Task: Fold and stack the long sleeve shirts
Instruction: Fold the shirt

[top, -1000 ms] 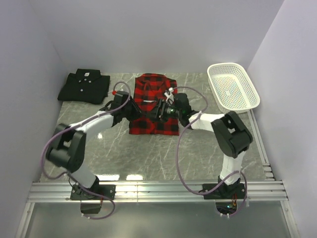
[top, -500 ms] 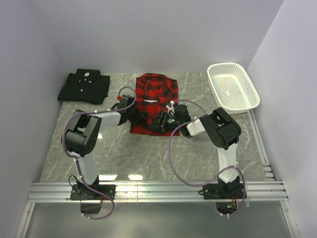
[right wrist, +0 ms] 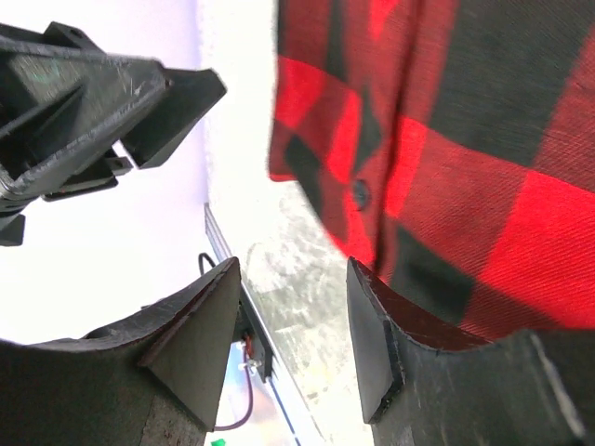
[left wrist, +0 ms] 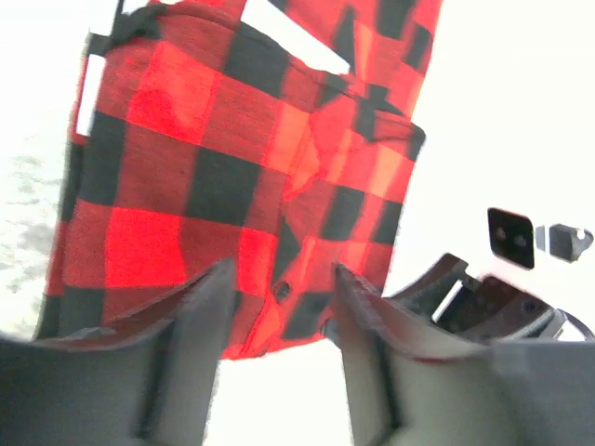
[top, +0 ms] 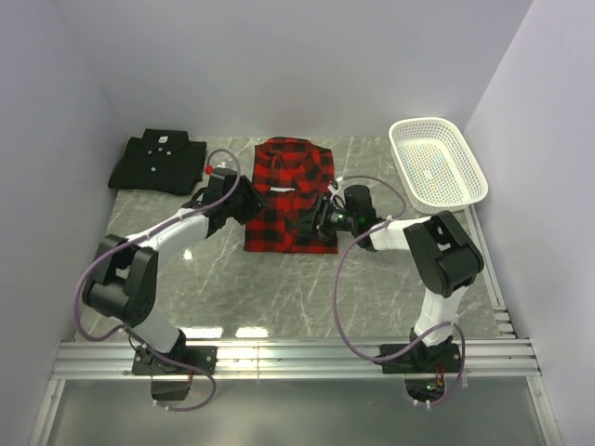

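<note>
Flanking the plaid shirt [top: 288, 200], left gripper [left wrist: 279, 279] and right gripper [right wrist: 290, 274] gape empty, basket [top: 437, 167] beyond.

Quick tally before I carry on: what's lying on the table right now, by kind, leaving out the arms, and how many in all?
Shirts: 2, the red-and-black plaid shirt and the black shirt
Baskets: 1, the white mesh basket
Total: 3
</note>
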